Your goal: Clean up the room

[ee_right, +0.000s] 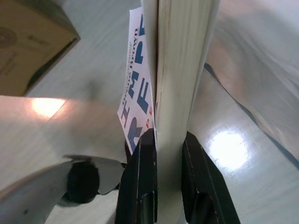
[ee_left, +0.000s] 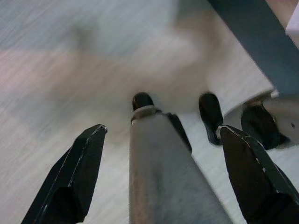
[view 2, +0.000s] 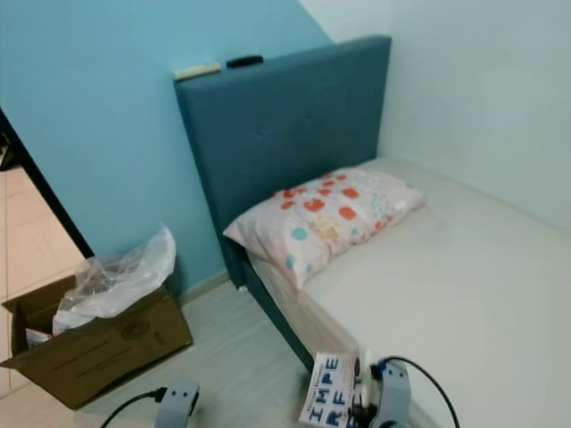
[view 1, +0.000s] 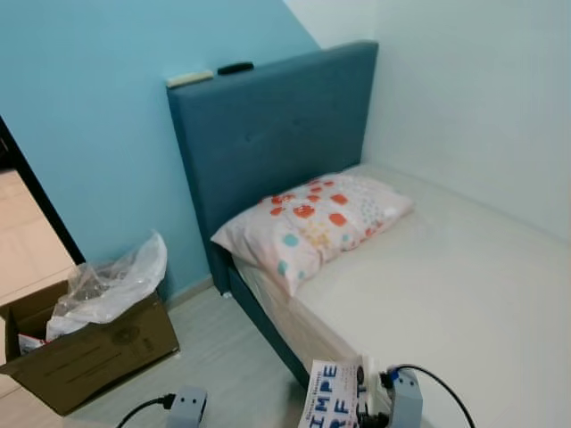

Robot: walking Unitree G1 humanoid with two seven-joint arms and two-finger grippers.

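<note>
My right gripper (ee_right: 163, 147) is shut on a book (ee_right: 175, 60), its two black fingers (ee_right: 142, 168) clamped on the page edge. The book's white cover with blue letters (view 1: 328, 397) shows at the bottom of the eye views, at the corner of the bed. My left gripper (ee_left: 163, 133) hangs open over the pale floor, nothing between its black fingers (ee_left: 81, 163). Below it stand my silver leg (ee_left: 163, 177) and black feet. The left wrist (view 1: 187, 406) shows low at the bottom edge.
A blue bed (view 1: 464, 294) with a tall headboard (view 1: 277, 125) and a spotted pillow (view 1: 312, 223) fills the right. Two small things lie on the headboard top (view 1: 214, 73). An open cardboard box (view 1: 89, 352) with a clear plastic bag (view 1: 111, 285) sits on the floor at left.
</note>
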